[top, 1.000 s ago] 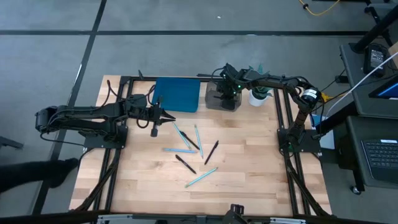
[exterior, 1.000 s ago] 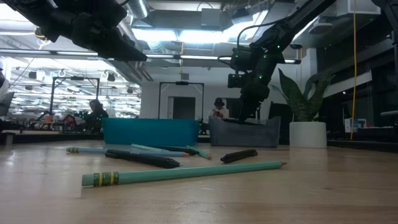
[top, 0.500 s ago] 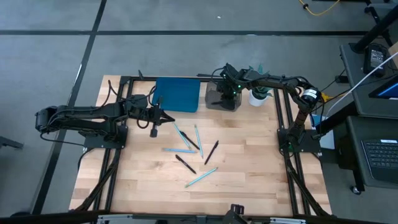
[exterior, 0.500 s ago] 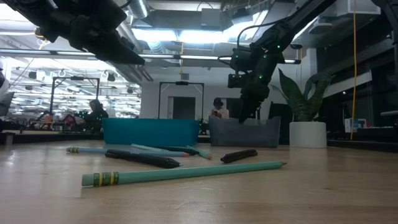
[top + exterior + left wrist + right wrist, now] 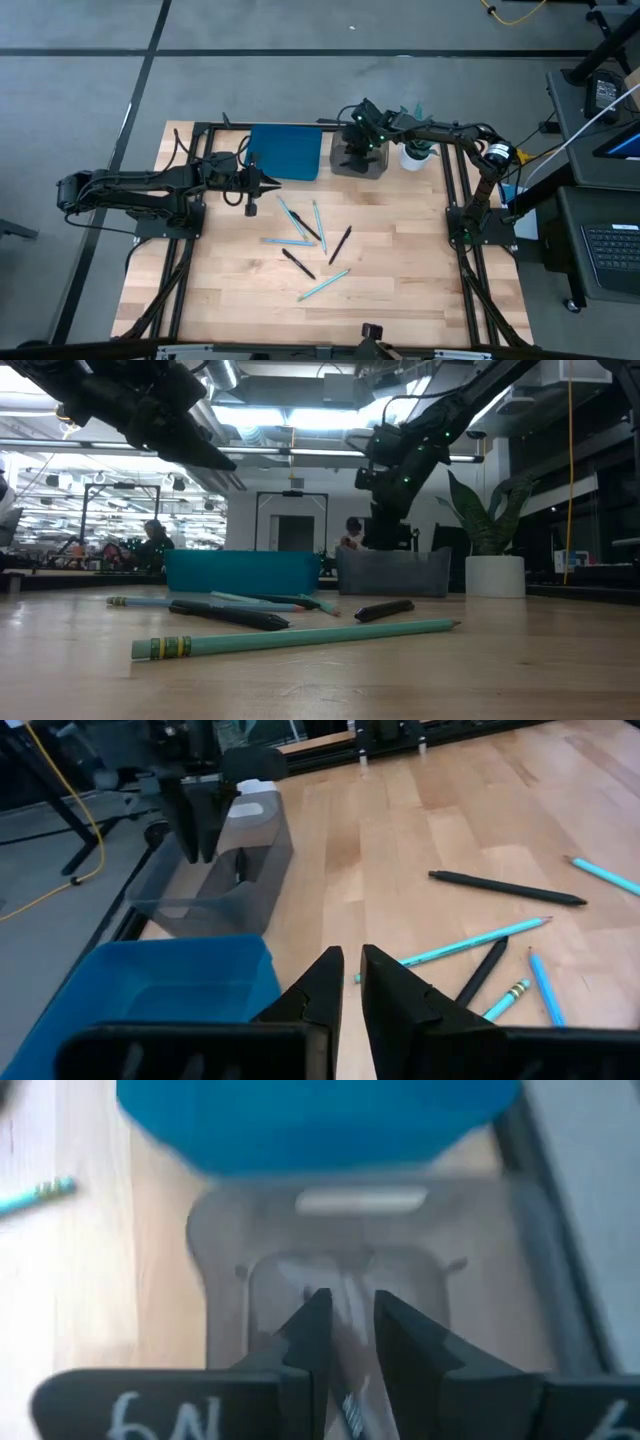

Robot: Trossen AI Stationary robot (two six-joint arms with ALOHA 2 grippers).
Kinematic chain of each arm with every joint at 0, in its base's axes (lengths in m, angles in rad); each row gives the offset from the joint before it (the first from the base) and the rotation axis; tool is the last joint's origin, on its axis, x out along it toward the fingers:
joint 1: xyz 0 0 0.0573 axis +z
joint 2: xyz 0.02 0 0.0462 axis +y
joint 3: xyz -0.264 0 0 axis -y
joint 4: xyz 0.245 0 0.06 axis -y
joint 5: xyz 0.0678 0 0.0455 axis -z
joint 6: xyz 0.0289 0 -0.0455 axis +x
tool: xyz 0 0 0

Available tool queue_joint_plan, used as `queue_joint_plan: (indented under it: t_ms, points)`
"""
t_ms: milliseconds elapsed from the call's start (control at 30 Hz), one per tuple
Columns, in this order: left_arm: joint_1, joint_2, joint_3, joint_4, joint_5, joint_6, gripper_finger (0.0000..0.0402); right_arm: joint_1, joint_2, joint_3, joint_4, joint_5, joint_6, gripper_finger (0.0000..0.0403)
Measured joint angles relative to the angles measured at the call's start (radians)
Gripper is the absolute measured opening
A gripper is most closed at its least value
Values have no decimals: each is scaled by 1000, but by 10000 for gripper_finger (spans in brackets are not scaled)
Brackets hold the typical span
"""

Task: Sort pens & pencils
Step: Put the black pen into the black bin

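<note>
Fig.: We see the right gripper (image 5: 343, 1320) over the grey bin (image 5: 357, 160) at the surface's far edge, fingers slightly apart w/ nothing between them. Left gripper (image 5: 347, 982) hangs above the surface (image 5: 400, 260) by the blue bin (image 5: 284, 152), fingers nearly together, empty. Pens (image 5: 339, 244) & pencils (image 5: 323, 285) lie scattered mid-surface.
</note>
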Motion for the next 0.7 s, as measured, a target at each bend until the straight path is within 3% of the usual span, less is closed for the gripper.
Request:
queue_joint_plan:
  t_ms: [167,400,700]
  points:
    - [0,0,0,1,-5,-30,27,3,0,0,94,-4,144,80]
    - [0,0,0,100,28,-57,7,20,0,0,110,-148,145,80]
    - [1,-50,-2,62,61,-58,12,82,-43,0,129,-164,111,63]
